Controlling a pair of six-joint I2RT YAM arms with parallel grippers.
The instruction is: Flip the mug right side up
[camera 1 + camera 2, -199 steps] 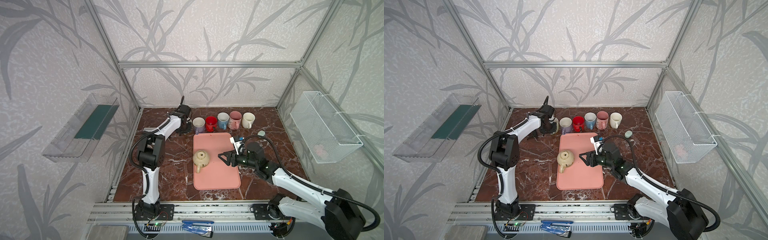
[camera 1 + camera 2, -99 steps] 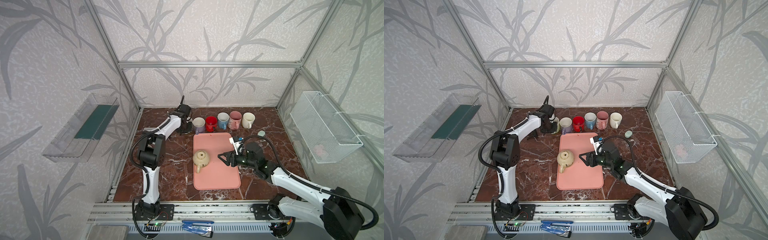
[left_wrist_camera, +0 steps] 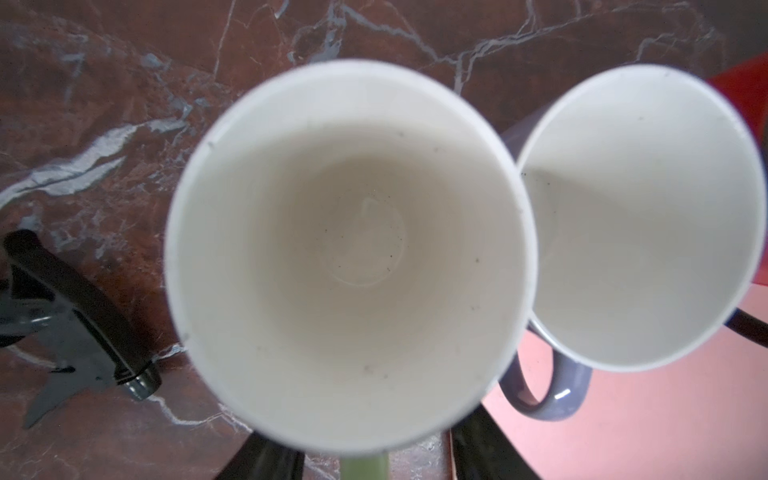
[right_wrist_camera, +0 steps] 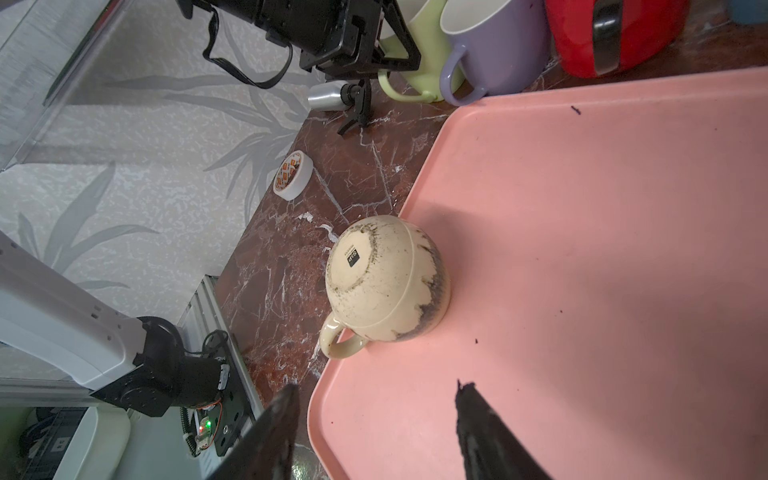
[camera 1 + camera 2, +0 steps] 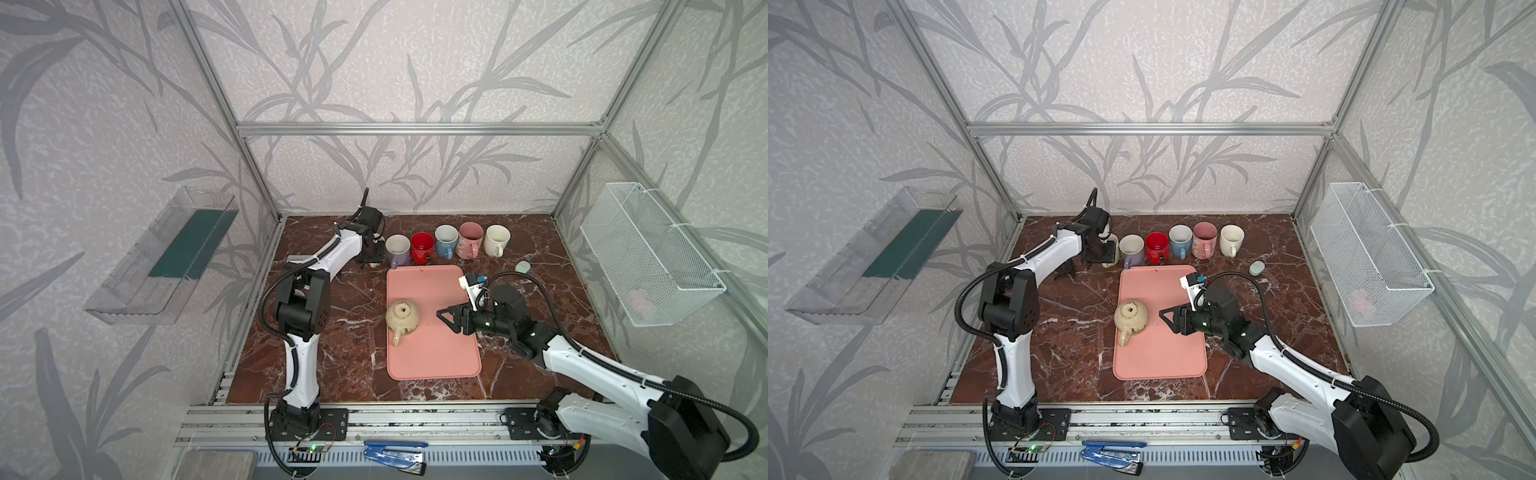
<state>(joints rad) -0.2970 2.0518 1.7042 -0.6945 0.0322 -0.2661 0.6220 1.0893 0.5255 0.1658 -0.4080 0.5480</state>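
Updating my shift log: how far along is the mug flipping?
Done: green mug stands upright at the back, open left gripper at its handle. In hand: nothing; the open right gripper faces the beige mug. Left: that mug sits upside down on the pink tray.

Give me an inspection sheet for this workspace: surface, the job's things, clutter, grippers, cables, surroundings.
Surface: marble table, pink tray lying on it.
Job's things: cream mug upside down at the tray's edge; row of upright mugs behind the tray.
Clutter: tape roll, small tripod, grey-green oval piece, blue stapler on the front rail.
Grippers: left gripper open over the green mug; right gripper open, facing the cream mug, apart from it.
Cables: black cable arching above the right arm.
Surroundings: wire basket on one wall, clear shelf on the opposite wall.
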